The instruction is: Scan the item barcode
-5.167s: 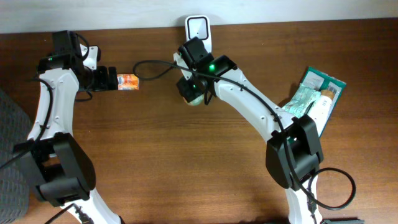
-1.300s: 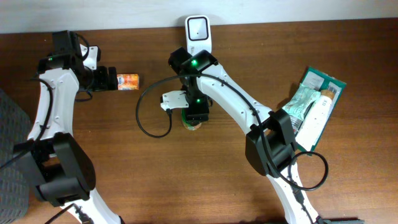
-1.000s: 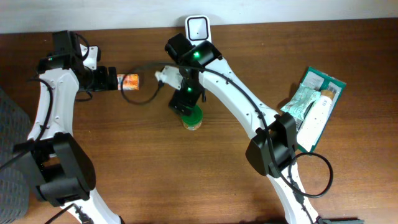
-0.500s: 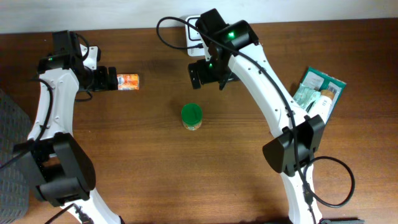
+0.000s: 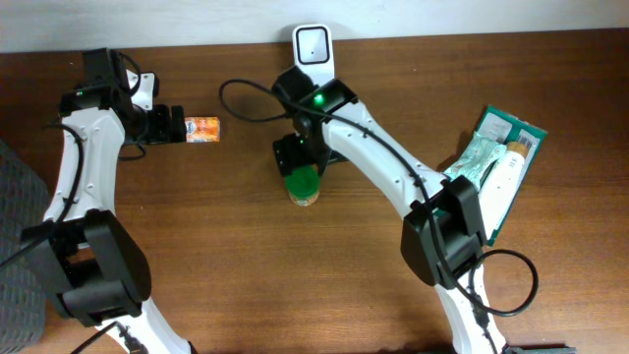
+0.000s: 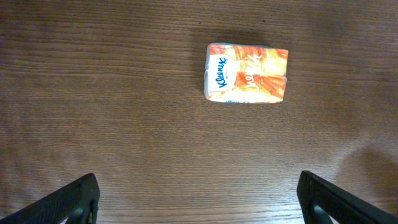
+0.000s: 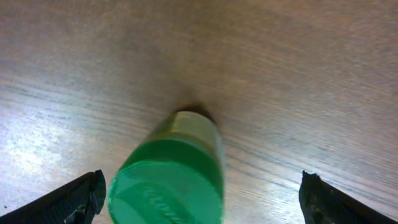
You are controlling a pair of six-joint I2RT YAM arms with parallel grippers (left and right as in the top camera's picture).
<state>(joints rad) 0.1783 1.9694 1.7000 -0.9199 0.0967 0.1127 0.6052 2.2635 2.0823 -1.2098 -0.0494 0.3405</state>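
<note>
Back from beside the white scanner [image 5: 313, 44], the right gripper [image 5: 298, 160] now hangs over the jar [image 5: 304, 187] at mid-table, its jaws spread wide to either side and gripping nothing. The jar's round lid is glossy green and its body pale yellowish; it stands upright on the dark wood-grain table [image 5: 246, 275]. The left gripper [image 5: 169, 125], equally wide and empty, hovers beside a soft orange tissue pack [image 5: 202, 129].
</note>
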